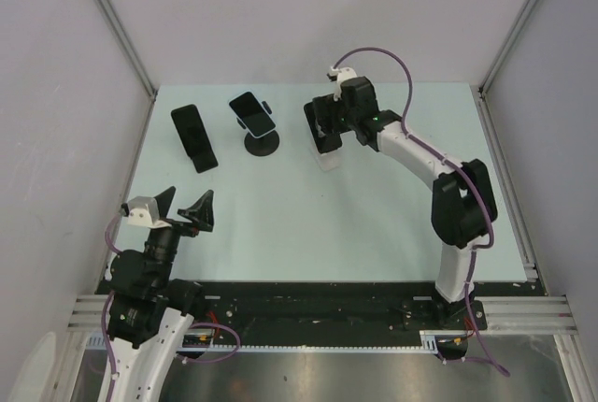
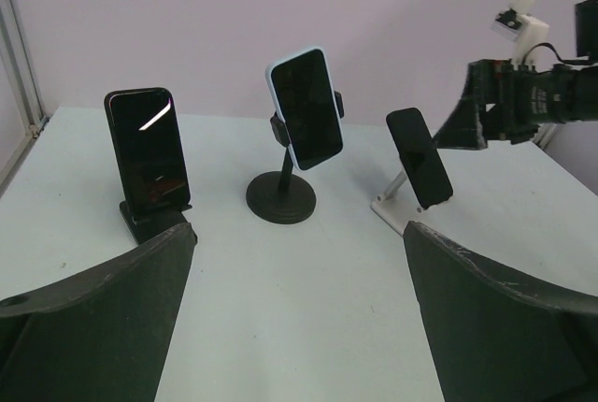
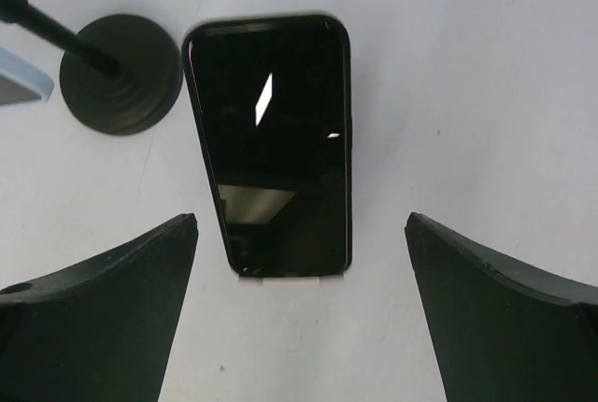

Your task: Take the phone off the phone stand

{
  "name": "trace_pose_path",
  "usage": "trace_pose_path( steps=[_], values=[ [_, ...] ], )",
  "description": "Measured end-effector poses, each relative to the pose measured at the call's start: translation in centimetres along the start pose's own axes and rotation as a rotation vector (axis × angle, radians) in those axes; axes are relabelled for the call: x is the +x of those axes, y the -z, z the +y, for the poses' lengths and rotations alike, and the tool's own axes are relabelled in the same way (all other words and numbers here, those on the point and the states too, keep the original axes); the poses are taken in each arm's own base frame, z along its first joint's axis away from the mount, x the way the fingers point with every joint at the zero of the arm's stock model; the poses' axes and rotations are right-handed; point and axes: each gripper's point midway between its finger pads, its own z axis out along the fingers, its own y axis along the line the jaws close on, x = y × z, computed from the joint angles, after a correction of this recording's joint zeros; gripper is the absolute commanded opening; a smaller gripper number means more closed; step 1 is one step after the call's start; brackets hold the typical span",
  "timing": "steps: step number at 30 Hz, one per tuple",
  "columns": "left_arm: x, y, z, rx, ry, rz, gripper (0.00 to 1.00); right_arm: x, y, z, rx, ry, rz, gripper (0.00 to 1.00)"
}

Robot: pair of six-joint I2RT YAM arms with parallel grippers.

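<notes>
Black phone (image 3: 276, 140): leans on its white stand (image 2: 391, 209), rightmost of three on the counter (image 1: 374, 224).
Right arm (image 1: 411, 150): I reach far out, wrist above that phone.
Right jaws: spread wide, aimed at it, touching nothing.
Left arm (image 1: 149, 257): folded near my base.
Left jaws: released, empty.

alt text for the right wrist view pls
A black phone on a white stand sits centred under the open right gripper, one dark finger either side. A round black stand base is at the upper left.
</notes>
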Motion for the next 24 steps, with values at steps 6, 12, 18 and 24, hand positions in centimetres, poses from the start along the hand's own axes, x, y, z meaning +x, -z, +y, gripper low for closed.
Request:
trace_pose_path(
  steps=[6, 12, 18, 24],
  values=[
    [-0.2, 0.1, -0.1, 0.006, 0.000, -0.003, 1.00, -0.7, -3.8, 0.9, 0.041, 0.074, 0.012, 1.00],
    [-0.4, 0.1, -0.2, 0.008, -0.001, -0.006, 1.00, 0.6, -5.4, 1.0, 0.058, 0.093, 0.054, 1.00],
    [-0.4, 0.1, -0.2, 0.008, -0.001, -0.007, 1.00, 1.0, -5.5, 1.0, 0.056, 0.093, 0.067, 1.00],
    [-0.4, 0.1, -0.3, 0.017, -0.002, -0.006, 1.00, 1.1, -5.5, 1.0, 0.055, 0.093, 0.068, 1.00]
  ],
)
